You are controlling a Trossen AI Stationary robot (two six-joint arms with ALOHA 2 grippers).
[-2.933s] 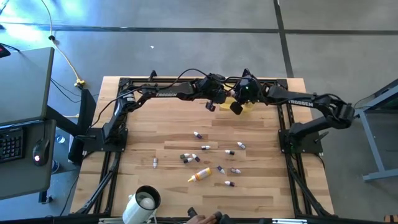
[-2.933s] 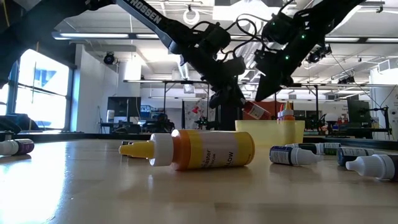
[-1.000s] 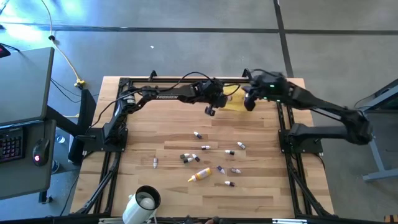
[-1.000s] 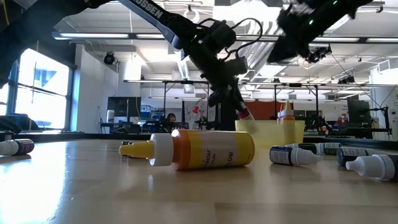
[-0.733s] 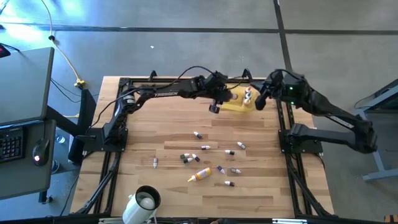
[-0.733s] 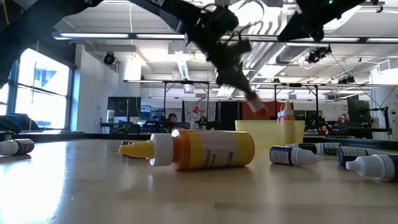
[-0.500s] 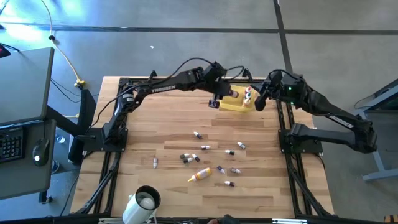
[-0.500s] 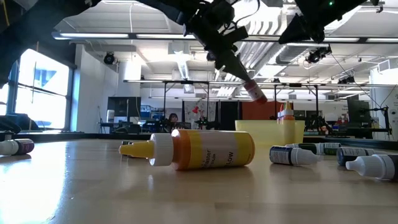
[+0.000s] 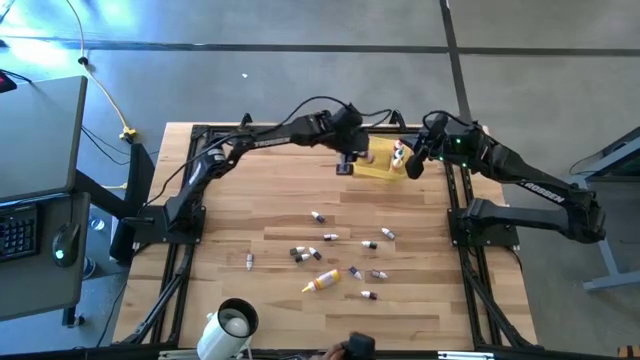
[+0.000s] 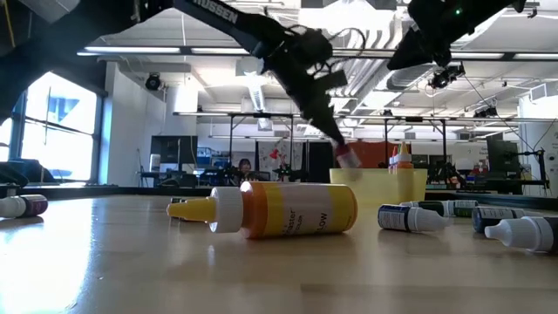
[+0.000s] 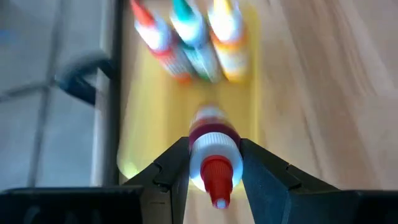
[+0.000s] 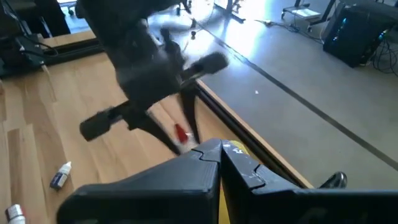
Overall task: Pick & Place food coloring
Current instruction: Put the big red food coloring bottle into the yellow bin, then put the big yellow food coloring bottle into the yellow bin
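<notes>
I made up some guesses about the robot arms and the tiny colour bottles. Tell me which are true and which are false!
1. The left gripper holds a small red-capped bottle. True.
2. The translucent yellow rectangular tray is empty. False: three bottles already stand in it, as the left wrist view shows.
3. The right gripper has its fingers shut with nothing between them. True.
4. The big yellow bottle stands upright on the wooden table. False: it lies on its side.
5. The white round mug sits right next to the tray. False: it is at the opposite edge of the table.
</notes>
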